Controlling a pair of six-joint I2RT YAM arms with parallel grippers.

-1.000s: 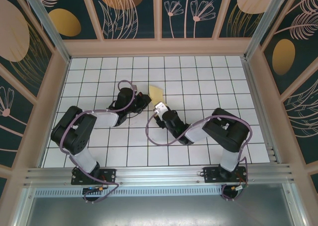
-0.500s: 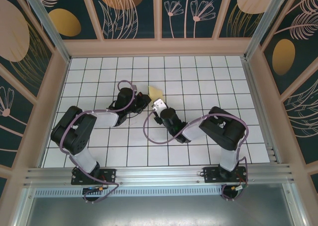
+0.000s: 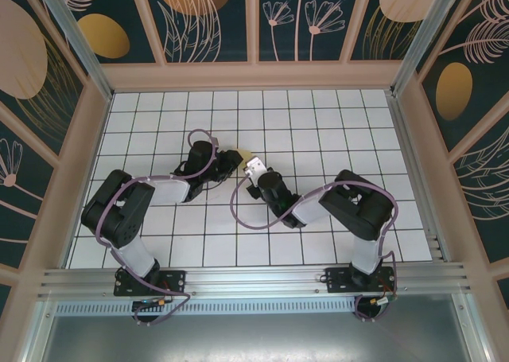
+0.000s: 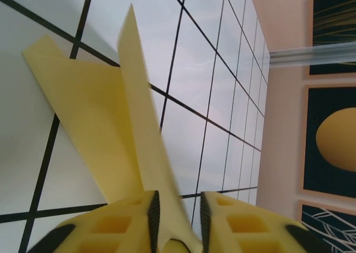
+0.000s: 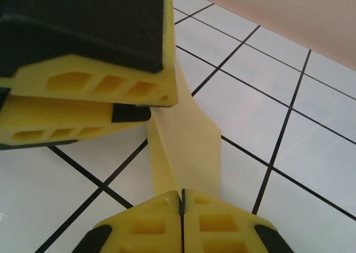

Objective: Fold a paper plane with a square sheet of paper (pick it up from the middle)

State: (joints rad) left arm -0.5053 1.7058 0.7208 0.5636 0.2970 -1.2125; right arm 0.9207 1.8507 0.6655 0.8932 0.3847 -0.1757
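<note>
The paper plane (image 3: 246, 153) is pale yellow paper folded into a narrow dart with raised flaps, held just above the white tiles between my two grippers. My right gripper (image 5: 182, 193) is shut on one end of its folded keel (image 5: 189, 142). The left gripper (image 4: 177, 200) has its jaws parted, and the plane's other end (image 4: 100, 114) stands between them against the left finger (image 4: 125, 219), with a gap on the right side. From above, the left gripper (image 3: 233, 162) and right gripper (image 3: 254, 165) meet nose to nose at the plane. The left fingers (image 5: 94, 80) loom in the right wrist view.
The white grid-tiled floor (image 3: 318, 131) is bounded by beige walls (image 3: 254, 75). Both arms fold inward from their bases (image 3: 151, 281) at the near edge, with purple cables looping beside them.
The right gripper moved up and left to the plane and closed on it. The left gripper's jaws parted from shut. Less of the paper shows from above.
</note>
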